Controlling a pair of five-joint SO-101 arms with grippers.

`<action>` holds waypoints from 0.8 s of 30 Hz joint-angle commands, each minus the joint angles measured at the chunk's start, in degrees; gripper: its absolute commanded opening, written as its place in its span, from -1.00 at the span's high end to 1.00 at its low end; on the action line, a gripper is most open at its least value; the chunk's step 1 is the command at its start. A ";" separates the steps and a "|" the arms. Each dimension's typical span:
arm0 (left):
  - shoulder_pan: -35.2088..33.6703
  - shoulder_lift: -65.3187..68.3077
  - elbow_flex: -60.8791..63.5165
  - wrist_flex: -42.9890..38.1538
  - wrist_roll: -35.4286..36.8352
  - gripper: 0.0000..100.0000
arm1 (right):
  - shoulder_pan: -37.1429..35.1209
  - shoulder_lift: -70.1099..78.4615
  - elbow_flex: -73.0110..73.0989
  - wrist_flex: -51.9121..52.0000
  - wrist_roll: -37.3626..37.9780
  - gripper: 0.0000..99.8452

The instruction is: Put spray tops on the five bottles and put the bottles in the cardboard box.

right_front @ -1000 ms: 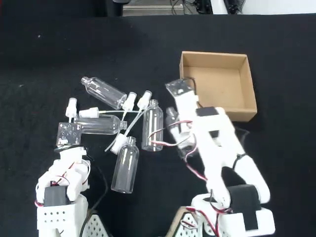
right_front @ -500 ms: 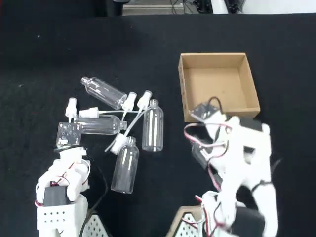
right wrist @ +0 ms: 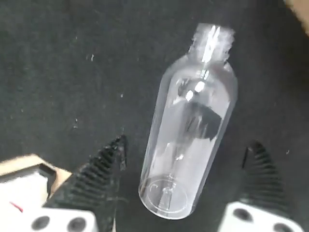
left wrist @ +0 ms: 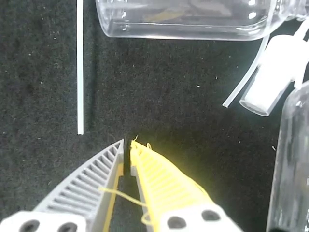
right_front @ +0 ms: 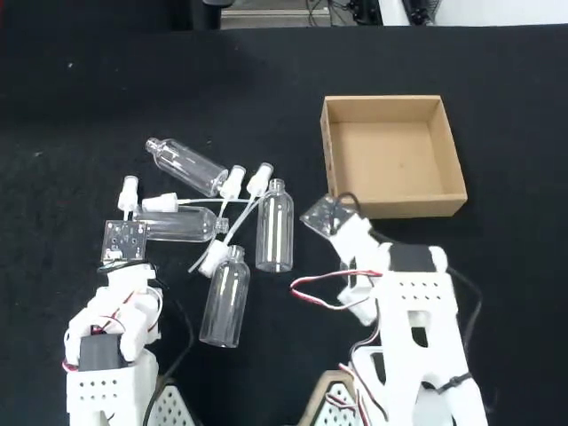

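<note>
Between the wide-spread jaws of my right gripper (right wrist: pixel 187 145) lies a clear plastic bottle (right wrist: pixel 190 111), uncapped, flat on the black table (right wrist: pixel 72 58). I judge grasping is the step; next I should close on it. My left gripper (left wrist: pixel 128 143) is pinched, empty.

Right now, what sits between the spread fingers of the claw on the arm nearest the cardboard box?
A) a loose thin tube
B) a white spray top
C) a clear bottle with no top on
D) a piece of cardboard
C: the right wrist view shows the right claw open on either side of a clear bottle, whose threaded neck is bare, with no spray top on it.
</note>
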 commanded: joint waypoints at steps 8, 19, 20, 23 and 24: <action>0.22 -0.53 1.01 0.26 -0.09 0.94 | -2.29 -1.54 -4.88 -3.60 -2.73 0.32; 0.22 -0.53 1.01 0.26 -0.09 0.94 | -1.23 -1.54 11.82 -23.12 -2.46 0.33; 0.22 -0.53 1.01 0.26 -0.09 0.94 | -1.23 -1.54 12.79 -24.18 -2.37 0.33; 0.22 -0.53 1.01 0.26 -0.09 0.94 | -1.41 -1.54 13.85 -24.70 -2.37 0.33; 0.22 -0.53 1.01 0.26 -0.09 0.94 | -1.49 -1.54 13.85 -24.62 -2.37 0.35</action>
